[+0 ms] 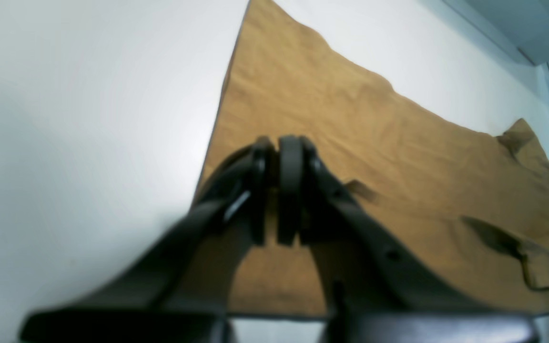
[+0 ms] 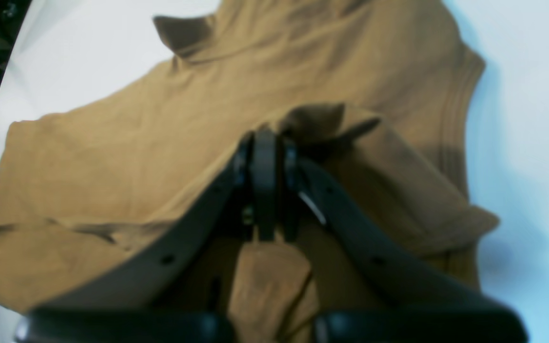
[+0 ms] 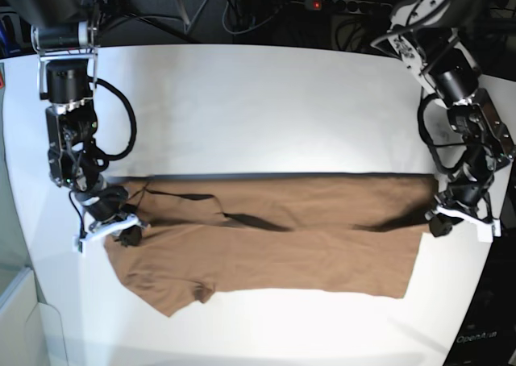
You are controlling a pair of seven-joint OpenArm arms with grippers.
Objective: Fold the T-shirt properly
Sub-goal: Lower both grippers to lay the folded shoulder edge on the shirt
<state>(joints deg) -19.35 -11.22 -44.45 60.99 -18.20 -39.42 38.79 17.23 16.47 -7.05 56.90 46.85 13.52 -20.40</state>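
Note:
The tan-brown T-shirt (image 3: 282, 261) lies lengthwise across the white table (image 3: 258, 108), one short sleeve at the front left. Its far layer is folded over toward the front, with dark shadow under the fold. My right gripper (image 3: 127, 235) is at the shirt's left end. In the right wrist view it (image 2: 267, 136) is shut on a bunched peak of T-shirt (image 2: 136, 152) cloth. My left gripper (image 3: 439, 219) is at the shirt's right end. In the left wrist view it (image 1: 279, 143) is shut low over the T-shirt (image 1: 350, 119) near its edge, and the pinch itself is blurred.
Bare white table lies behind the shirt and in a narrow strip in front of it. Cables and a power strip (image 3: 334, 5) run along the dark back edge. The table's right edge (image 3: 492, 269) is close to my left arm.

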